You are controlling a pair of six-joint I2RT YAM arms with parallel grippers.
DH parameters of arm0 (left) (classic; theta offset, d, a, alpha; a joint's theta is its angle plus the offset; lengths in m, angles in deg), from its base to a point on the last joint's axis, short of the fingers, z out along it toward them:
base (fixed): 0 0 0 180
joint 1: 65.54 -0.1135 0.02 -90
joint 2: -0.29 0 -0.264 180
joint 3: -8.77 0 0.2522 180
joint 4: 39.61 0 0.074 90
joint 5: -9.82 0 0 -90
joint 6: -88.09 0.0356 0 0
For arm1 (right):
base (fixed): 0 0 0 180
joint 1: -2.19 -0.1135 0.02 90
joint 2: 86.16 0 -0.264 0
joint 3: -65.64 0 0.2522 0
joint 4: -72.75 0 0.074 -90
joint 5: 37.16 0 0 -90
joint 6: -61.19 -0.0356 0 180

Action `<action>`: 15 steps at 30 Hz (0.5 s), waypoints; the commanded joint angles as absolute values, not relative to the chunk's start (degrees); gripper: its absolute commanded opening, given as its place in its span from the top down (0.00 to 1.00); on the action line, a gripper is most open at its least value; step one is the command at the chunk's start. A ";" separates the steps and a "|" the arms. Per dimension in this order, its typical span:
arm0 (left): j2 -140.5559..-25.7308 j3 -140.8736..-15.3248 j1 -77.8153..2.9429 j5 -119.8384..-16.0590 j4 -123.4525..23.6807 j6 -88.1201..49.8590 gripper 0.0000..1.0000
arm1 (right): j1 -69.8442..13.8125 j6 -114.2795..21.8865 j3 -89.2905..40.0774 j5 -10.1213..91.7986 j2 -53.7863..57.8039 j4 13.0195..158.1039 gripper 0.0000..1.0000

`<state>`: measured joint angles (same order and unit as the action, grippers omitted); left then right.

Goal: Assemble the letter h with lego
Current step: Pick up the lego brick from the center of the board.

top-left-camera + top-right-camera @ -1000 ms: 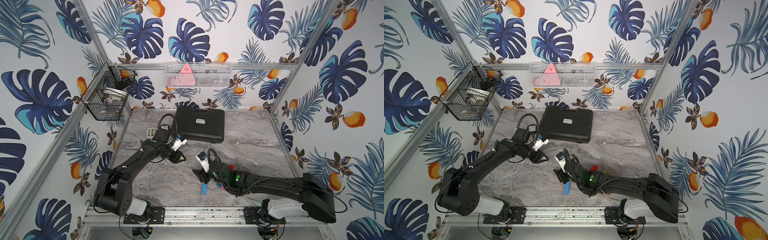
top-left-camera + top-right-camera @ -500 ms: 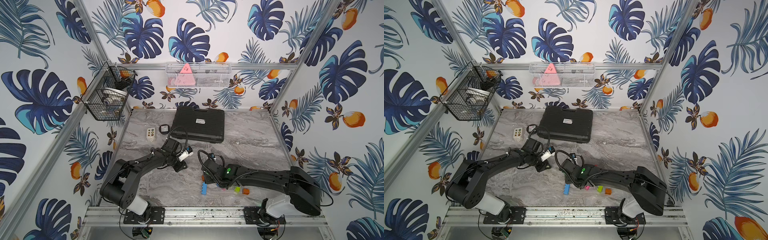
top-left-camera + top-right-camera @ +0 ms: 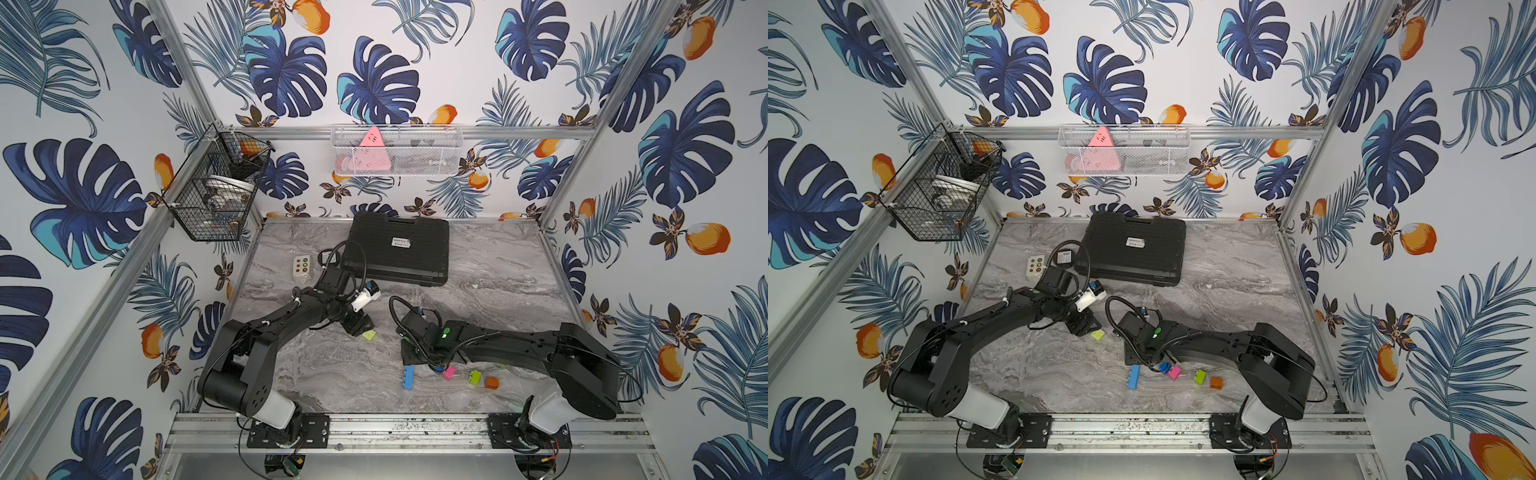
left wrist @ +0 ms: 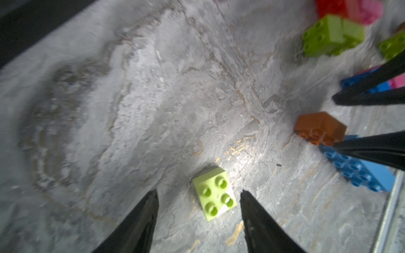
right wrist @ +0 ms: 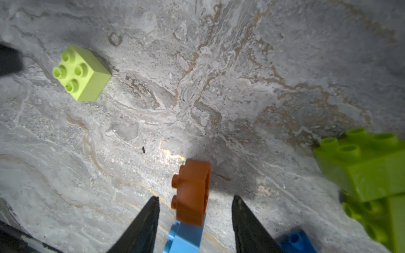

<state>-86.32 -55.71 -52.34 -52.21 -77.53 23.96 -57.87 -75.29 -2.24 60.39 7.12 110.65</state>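
Note:
A lime green lego brick point(image 3: 368, 335) point(image 4: 214, 193) lies studs up on the marble table, just ahead of my left gripper point(image 3: 359, 326) point(image 4: 199, 192), which is open and touches nothing. My right gripper point(image 3: 411, 357) point(image 5: 195, 199) is open too. Its fingers straddle an orange brick point(image 5: 192, 192) lying on its side against a blue brick point(image 5: 186, 238), with gaps on both sides. In both top views a long blue brick point(image 3: 409, 377) point(image 3: 1134, 377), a pink one point(image 3: 449, 372), a green one point(image 3: 475, 377) and another orange one point(image 3: 492, 382) lie near the front edge.
A black case point(image 3: 399, 249) lies at the back of the table, with a white button box point(image 3: 301, 266) to its left. Stacked green bricks point(image 5: 372, 170) sit beside the right gripper. A metal rail point(image 3: 395, 428) runs along the front edge.
The left gripper came from near the black case toward the middle, opened, and the lime brick now lies free on the table. The right arm folded back, uncovering the pink, green and orange bricks.

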 commanded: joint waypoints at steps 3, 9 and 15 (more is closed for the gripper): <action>-82.15 -56.96 -60.85 -40.59 -87.67 27.89 0.32 | -56.89 -77.47 -4.41 60.23 11.35 110.41 0.50; -78.02 -56.54 -65.06 -36.33 -91.21 29.29 0.30 | -55.74 -77.32 -4.51 58.16 13.85 108.10 0.63; -76.36 -61.72 -65.36 -31.90 -95.91 32.04 0.29 | -53.05 -77.41 -4.28 53.22 9.94 105.11 0.73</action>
